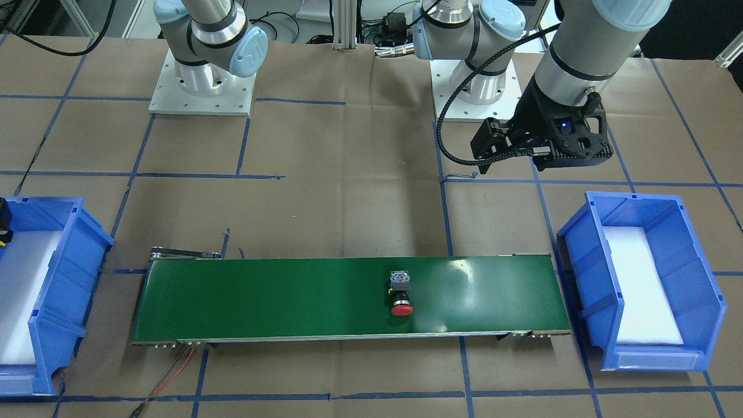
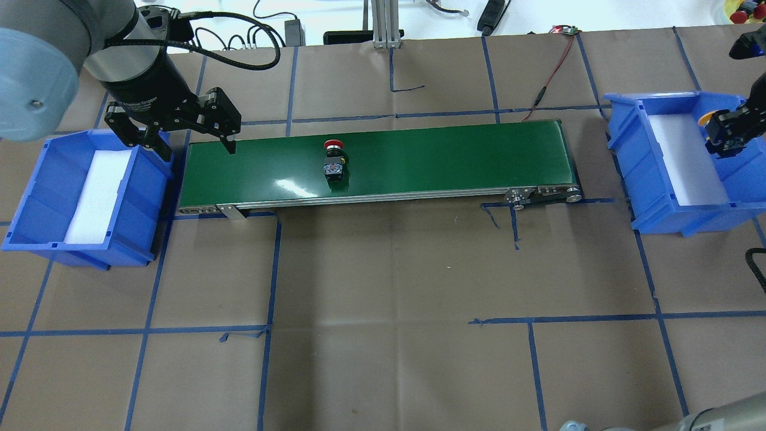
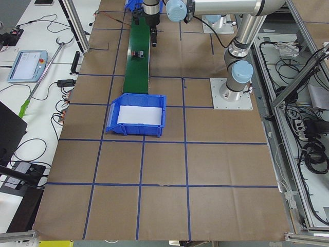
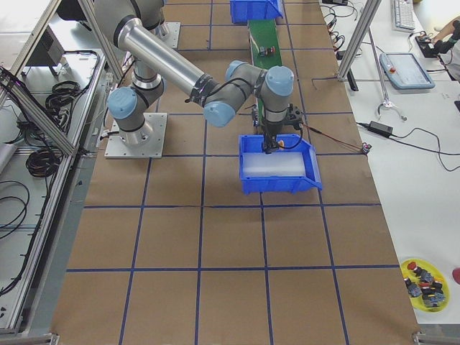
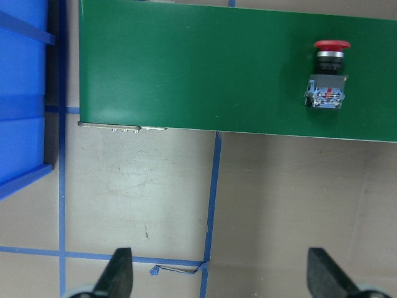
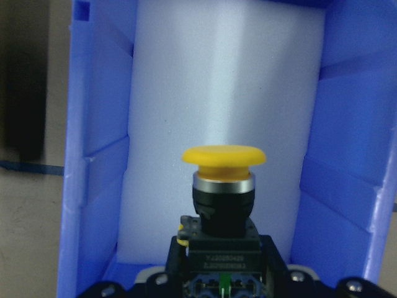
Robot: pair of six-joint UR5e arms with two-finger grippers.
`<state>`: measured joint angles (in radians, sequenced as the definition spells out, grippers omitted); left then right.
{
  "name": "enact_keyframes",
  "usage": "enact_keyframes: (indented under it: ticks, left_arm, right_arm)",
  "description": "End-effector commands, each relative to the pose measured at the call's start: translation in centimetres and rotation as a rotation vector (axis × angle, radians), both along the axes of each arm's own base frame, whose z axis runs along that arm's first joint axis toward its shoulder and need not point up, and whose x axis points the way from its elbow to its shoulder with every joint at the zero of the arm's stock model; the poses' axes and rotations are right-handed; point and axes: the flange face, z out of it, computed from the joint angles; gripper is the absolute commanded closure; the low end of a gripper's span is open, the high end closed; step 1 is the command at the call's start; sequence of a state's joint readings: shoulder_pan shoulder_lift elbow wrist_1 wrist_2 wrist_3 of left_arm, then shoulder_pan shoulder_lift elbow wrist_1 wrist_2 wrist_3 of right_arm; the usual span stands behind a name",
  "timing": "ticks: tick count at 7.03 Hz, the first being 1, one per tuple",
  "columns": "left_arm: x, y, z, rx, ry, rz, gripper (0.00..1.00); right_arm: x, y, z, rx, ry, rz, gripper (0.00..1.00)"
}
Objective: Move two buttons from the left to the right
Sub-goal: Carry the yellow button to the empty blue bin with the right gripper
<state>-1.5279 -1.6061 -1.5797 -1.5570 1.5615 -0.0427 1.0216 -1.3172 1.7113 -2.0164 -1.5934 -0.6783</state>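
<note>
A red button [image 2: 333, 160] lies on its side near the middle of the green conveyor belt [image 2: 455, 158]; it also shows in the front view [image 1: 400, 293] and the left wrist view [image 5: 327, 74]. My left gripper [image 2: 185, 140] is open and empty, hovering over the table just off the belt's left end beside the left blue bin [image 2: 36, 197]. Its fingertips [image 5: 118, 273] show wide apart in the left wrist view. My right gripper [image 2: 721, 134] is shut on the yellow button [image 6: 223, 180] and holds it above the white pad of the right blue bin [image 2: 634, 137].
The left bin holds only its white foam pad [image 2: 99, 191]. A red-black cable [image 2: 553, 66] runs from the belt's right end toward the far table edge. A yellow dish of spare buttons [image 4: 424, 280] sits off to the side. The arm bases [image 1: 203, 87] stand behind the belt.
</note>
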Motion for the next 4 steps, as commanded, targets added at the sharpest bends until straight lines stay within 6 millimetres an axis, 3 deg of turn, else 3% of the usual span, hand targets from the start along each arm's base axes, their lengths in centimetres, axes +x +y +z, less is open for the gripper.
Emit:
enact_keyframes:
  ticks: [1, 4]
  left_arm:
    - [0.0, -0.1, 0.0, 0.000, 0.000, 0.000, 0.00]
    - [0.0, -0.1, 0.0, 0.000, 0.001, 0.000, 0.00]
  right_arm:
    - [0.4, 1.6, -5.5, 0.008, -0.004, -0.003, 0.96]
    - [-1.0, 1.1, -10.0, 0.054, -0.029, -0.016, 0.96]
